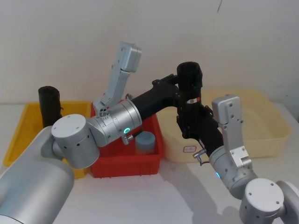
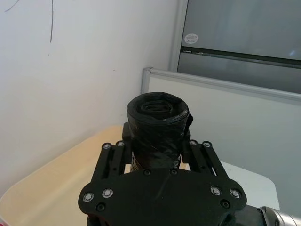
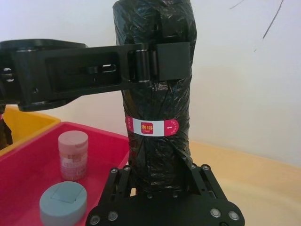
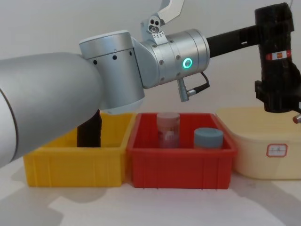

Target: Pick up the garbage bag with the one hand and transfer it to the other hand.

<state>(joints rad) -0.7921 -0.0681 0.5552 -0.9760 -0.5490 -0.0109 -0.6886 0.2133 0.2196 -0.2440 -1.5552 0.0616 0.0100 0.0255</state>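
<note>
The garbage bag (image 1: 189,74), a thick black roll with a red-and-white label band (image 3: 151,126), is held upright in the air above the cream tub. My left gripper (image 1: 186,89), on the silver arm with the green ring (image 4: 187,62), reaches in from the left and is letting go of the roll's upper part, above the label. My right gripper (image 1: 189,123) comes up from the lower right, and its fingers (image 3: 200,174) press both sides of the roll's lower end, below the label. In the left wrist view the roll's top (image 2: 157,110) stands between the left fingers.
A red bin (image 1: 156,158) below holds a grey-lidded jar (image 1: 145,141) and a pinkish jar (image 4: 168,129). A yellow bin (image 1: 18,135) at the left holds a slimmer black roll (image 1: 49,105). A cream tub (image 1: 273,128) stands at the right, with a white wall behind.
</note>
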